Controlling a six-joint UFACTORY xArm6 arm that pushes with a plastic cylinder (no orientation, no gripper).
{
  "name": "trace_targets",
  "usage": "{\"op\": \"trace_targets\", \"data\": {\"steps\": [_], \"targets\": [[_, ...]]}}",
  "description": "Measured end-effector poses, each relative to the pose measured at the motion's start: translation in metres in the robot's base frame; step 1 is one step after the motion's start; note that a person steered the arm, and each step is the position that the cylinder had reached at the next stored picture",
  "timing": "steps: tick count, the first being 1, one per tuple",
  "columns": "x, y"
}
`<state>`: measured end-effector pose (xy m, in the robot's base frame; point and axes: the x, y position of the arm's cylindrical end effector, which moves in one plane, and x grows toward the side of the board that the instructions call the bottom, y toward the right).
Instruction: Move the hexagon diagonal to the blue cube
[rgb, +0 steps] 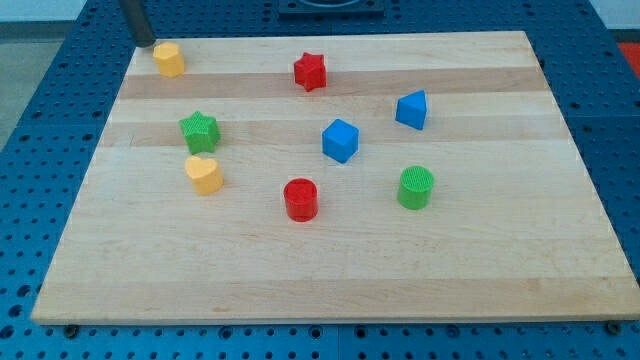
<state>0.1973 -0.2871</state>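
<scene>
1. Wooden board (330, 270) on blue perforated table (40, 110); eight small blocks spread across it.
2. Tool state: plain rod, nothing held, nothing to open or close. My tip (146, 43) at the view's top-left corner, at the board's top edge.
3. Yellow hexagon (169, 59) close to the tip, toward the view's lower right; contact could not be confirmed.
4. Blue cube (340, 140) well apart, near the board's centre, toward the view's lower right from the hexagon.
5. Judged: tip, hexagon and cube lay roughly in line, so a push toward the lower right suited.
6. Red star (311, 71) and green star (200, 130) flanked that path; open lane between them.
7. Little room behind the hexagon: top and left edges near.
</scene>
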Motion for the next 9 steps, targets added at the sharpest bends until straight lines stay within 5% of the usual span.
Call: {"op": "trace_targets", "data": {"steps": [4,9], "targets": [[0.019,0.043],[0.031,0.027]]}}
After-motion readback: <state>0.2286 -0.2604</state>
